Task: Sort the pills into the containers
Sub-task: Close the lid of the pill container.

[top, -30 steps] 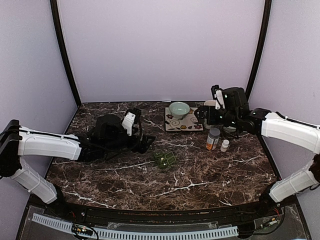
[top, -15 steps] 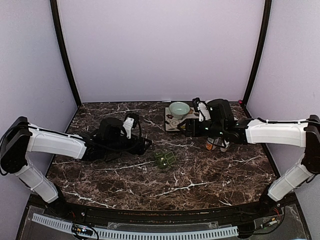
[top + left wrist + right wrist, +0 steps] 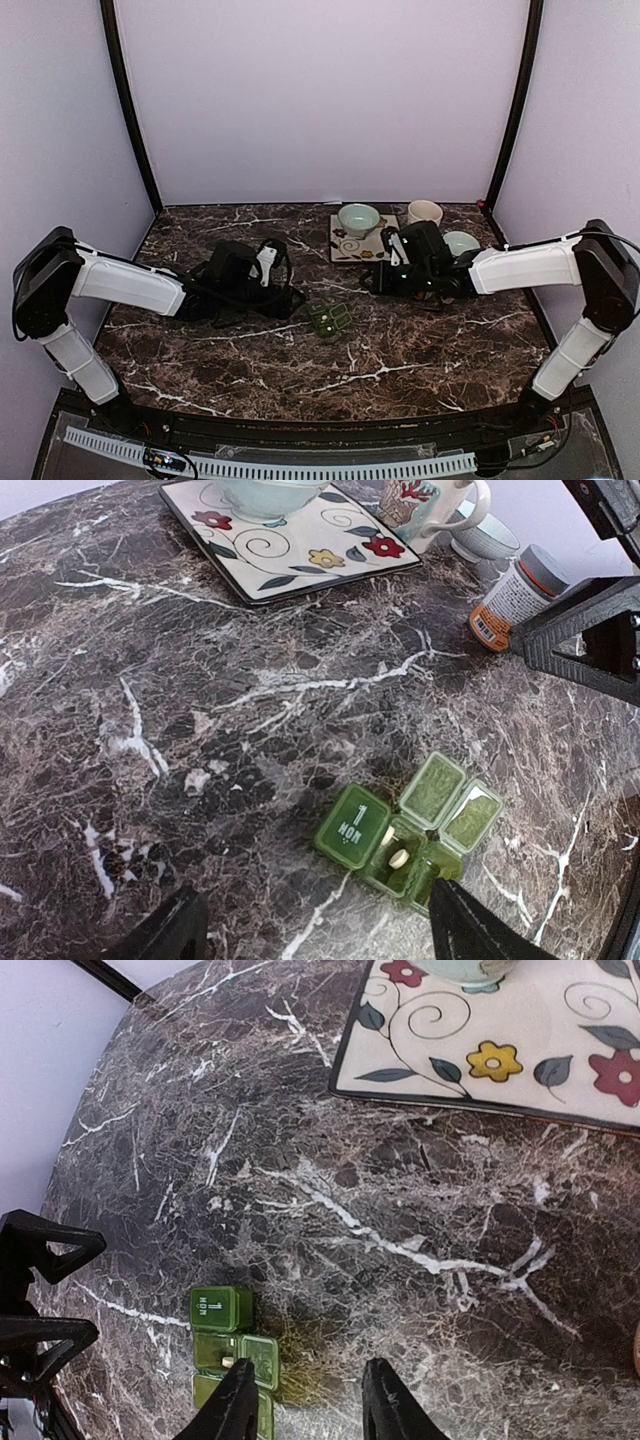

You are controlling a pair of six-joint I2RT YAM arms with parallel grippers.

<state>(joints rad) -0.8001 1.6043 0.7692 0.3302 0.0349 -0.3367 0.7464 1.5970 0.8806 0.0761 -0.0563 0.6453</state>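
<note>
The dark-green organiser (image 3: 330, 318) lies mid-table between both grippers. Its MON lid (image 3: 350, 825) is shut and two other lids (image 3: 432, 785) stand open. Two pale pills (image 3: 398, 858) lie in an open compartment, one pill (image 3: 228, 1362) also showing in the right wrist view. My left gripper (image 3: 315, 935) is open and low over the table, just left of the organiser (image 3: 405, 830). My right gripper (image 3: 308, 1410) is open with a narrower gap and nothing in it; its left finger overlaps the edge of the organiser (image 3: 230, 1345).
A flowered square plate (image 3: 363, 243) holds a pale green bowl (image 3: 358, 217) at the back. A mug (image 3: 424, 211) and a second bowl (image 3: 461, 241) stand to its right. An orange-labelled bottle (image 3: 515, 592) stands behind the right gripper's fingers (image 3: 590, 640).
The right arm swung left and down from the bottles toward the organiser, and its jaws narrowed. The left gripper moved down toward the table and narrowed slightly.
</note>
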